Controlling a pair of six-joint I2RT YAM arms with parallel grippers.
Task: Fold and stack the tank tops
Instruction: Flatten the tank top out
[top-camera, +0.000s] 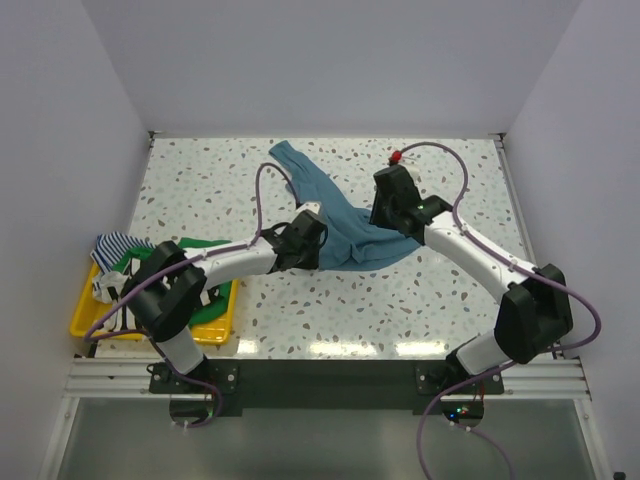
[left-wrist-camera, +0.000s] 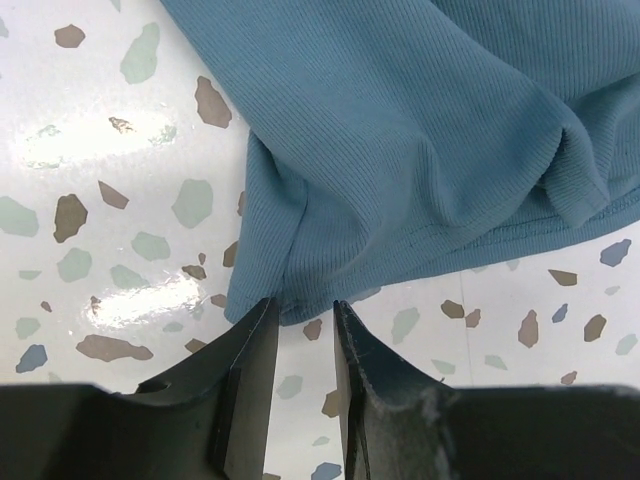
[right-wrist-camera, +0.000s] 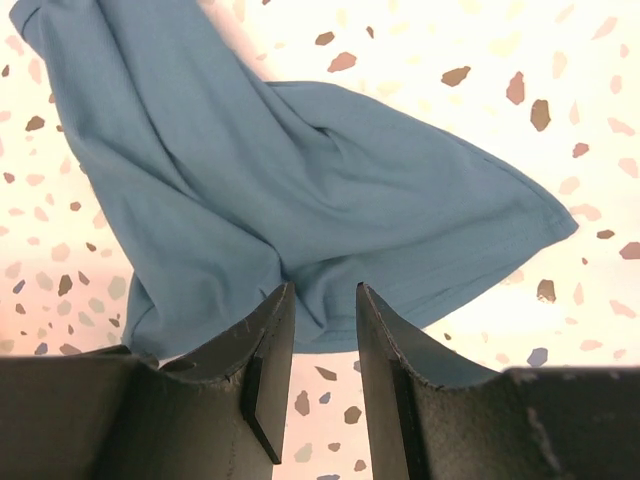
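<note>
Item one: a plain teal tank top (top-camera: 345, 238), lying rumpled near the middle of the speckled table (top-camera: 200, 180), one strap end stretched toward the far edge and the body bunched between the two arms. Item two: the left gripper (left-wrist-camera: 303, 318), low over the table at the top's near left corner. We see its jaws parted by only a narrow gap, with the hem corner just reaching the tips and the table showing between them lower down. We cannot tell whether either finger presses the cloth. Item three: the right gripper (right-wrist-camera: 325, 300), at the opposite side of the same top. Its jaws are likewise a little apart, the cloth's edge lies in the gap between the tips, and nothing is visibly pinched. Item four: a yellow tray (top-camera: 85, 312) at the near left of the table, beside the left arm's base. Item five: a blue-and-white striped top (top-camera: 112, 245) and a green top (top-camera: 200, 243), heaped at the tray's far side, partly hidden by the arm.
</note>
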